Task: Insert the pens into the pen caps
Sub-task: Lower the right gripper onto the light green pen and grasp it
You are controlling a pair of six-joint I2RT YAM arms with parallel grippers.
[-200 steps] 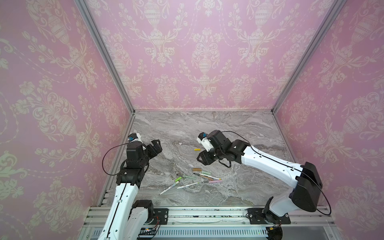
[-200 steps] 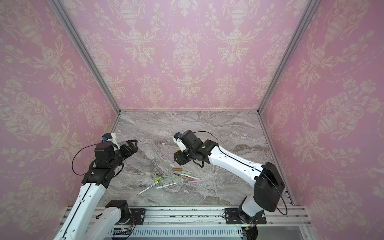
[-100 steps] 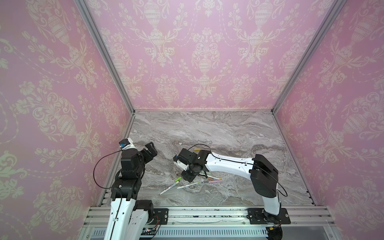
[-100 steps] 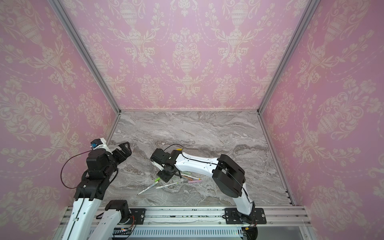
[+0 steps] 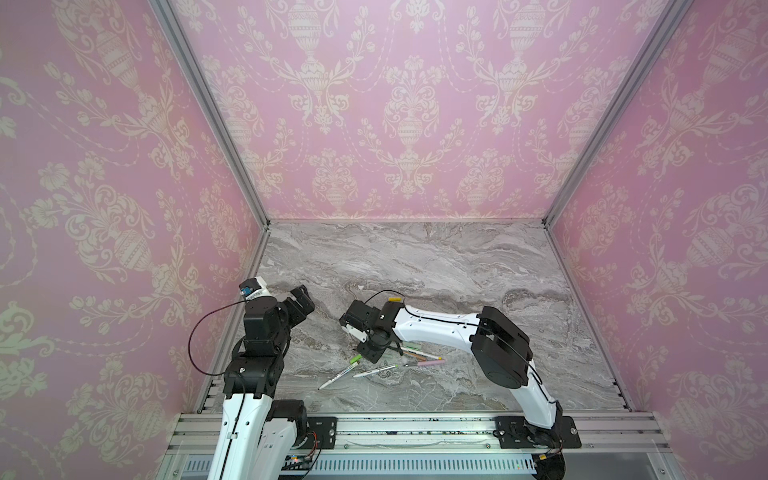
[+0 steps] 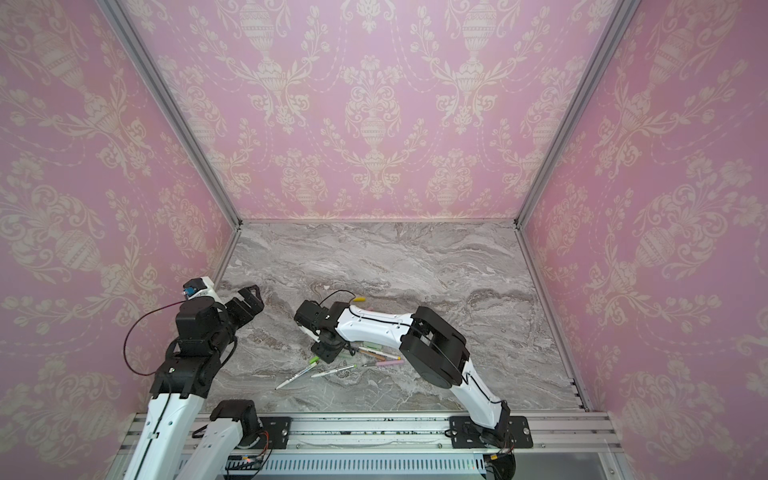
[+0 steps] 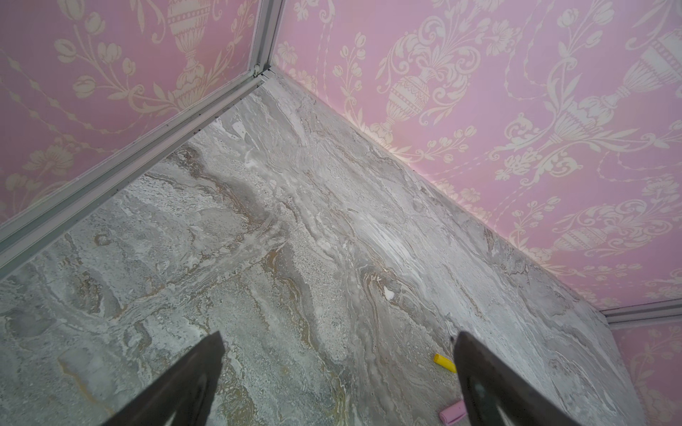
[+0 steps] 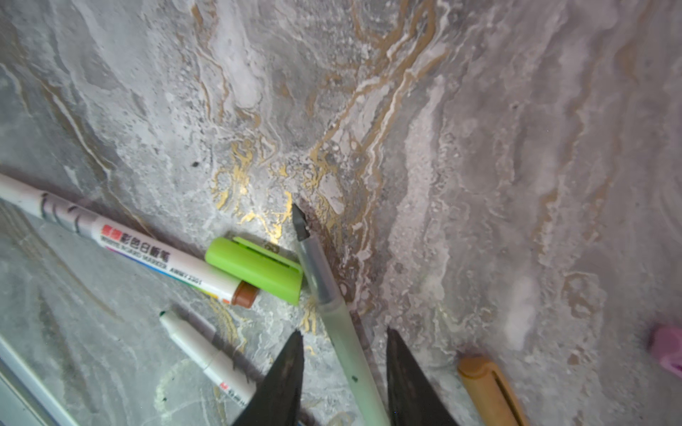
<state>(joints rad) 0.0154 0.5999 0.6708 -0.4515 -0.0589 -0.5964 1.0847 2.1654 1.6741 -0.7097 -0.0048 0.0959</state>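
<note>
One right end effector (image 8: 345, 332), low, astride sage-green pen (image 8: 334, 313)

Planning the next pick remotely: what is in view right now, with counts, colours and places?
table: one, grey marble, cell floor.
walls: three, pink patterned, around it.
white pens: two, white, front centre, lying flat.
sage-green pen: one, between the fingers of the right claw.
pink pen: one, right of the white pens.
lime cap: one, beside the sage-green pen's tip.
yellow cap: one, alone, farther back.
pink cap: one, near the yellow cap.
tan cap: one, beside the right claw.
other pieces: pale green and orange, by the pink pen, too small to name.
left claw: one, black, open, over bare table at left.
right claw: one, black, open, straddling the sage-green pen without touching.
</note>
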